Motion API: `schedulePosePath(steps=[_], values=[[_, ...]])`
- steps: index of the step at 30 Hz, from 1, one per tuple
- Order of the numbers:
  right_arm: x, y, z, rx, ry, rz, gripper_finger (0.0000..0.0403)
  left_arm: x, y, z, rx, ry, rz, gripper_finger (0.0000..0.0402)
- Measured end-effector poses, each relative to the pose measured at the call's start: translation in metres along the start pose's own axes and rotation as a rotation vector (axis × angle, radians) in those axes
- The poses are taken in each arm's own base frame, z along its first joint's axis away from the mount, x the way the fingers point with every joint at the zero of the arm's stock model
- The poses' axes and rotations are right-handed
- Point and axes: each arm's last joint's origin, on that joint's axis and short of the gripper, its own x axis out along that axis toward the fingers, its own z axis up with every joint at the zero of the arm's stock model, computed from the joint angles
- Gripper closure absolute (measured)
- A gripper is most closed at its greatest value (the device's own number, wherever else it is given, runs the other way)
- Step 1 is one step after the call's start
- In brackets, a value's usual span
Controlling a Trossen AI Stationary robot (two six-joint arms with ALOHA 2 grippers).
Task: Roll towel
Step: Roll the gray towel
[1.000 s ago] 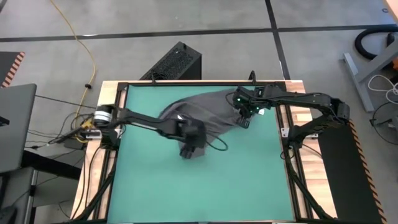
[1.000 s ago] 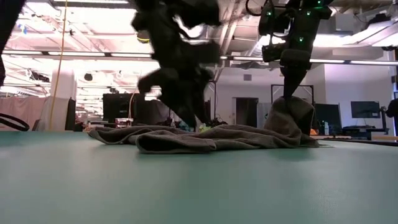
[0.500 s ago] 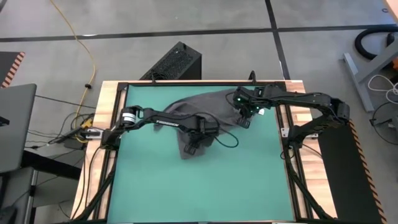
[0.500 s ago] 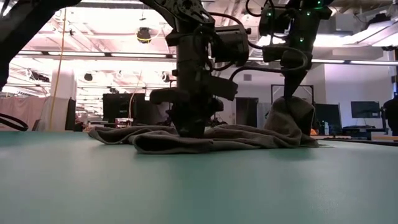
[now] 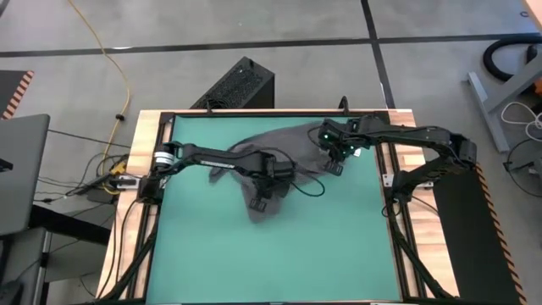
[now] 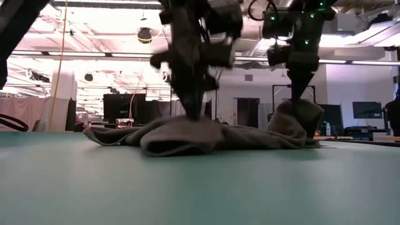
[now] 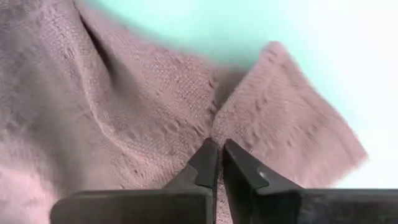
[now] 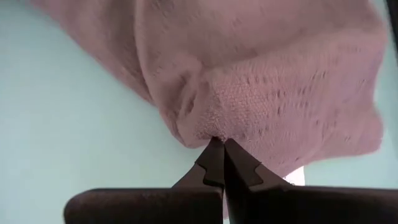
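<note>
The dark grey towel (image 5: 284, 148) lies crumpled on the far half of the green mat (image 5: 254, 263). Most of it rests on the mat, with two peaks drawn up, seen in the low view. My left gripper (image 5: 259, 196) stands over the towel's near part (image 6: 181, 134) and is shut on it. My right gripper (image 5: 333, 163) is shut on the towel's right end (image 6: 299, 122). A small white tag (image 8: 297, 176) shows beside the right fingers. My left gripper pinches a raised fold of the towel (image 7: 214, 134) between its two fingers, coming from above and pointing down. The cloth rises to a low peak (image 6: 190, 120) at the fingers, and the rest lies on the mat. My right gripper pinches a bunched bit of the towel's right end (image 8: 217, 127) between its fingertips, from above. That end stands up in a peak (image 6: 300, 106) under the fingers, its base on the mat.
A black frame (image 5: 161, 169) and wooden borders edge the mat. The mat's near half is bare green. A black box (image 5: 239, 83) and a yellow cable (image 5: 114, 59) lie on the floor beyond the far edge.
My left gripper has come down onto the towel's near part, shut on it and risen a little. The cloth there is now drawn up into a low peak, while the rest of the towel has stayed on the mat.
</note>
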Motion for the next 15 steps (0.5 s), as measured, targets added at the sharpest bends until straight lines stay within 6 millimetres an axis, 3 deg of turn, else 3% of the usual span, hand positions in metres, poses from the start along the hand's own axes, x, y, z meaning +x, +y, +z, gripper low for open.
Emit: schedulePosePath(steps=[8,11,15], values=[[0.021,0.009,-0.052,0.111,0.063,0.091,0.0387,-0.090,-0.058,-0.006,0.051,-0.292,0.007,0.0401],[0.013,0.020,-0.072,0.143,0.030,0.176,0.0387,-0.127,-0.090,-0.016,0.089,-0.479,0.012,0.0401],[-0.015,0.041,-0.093,0.123,-0.067,0.368,0.0387,-0.172,-0.136,-0.040,0.114,-0.744,0.036,0.0401]])
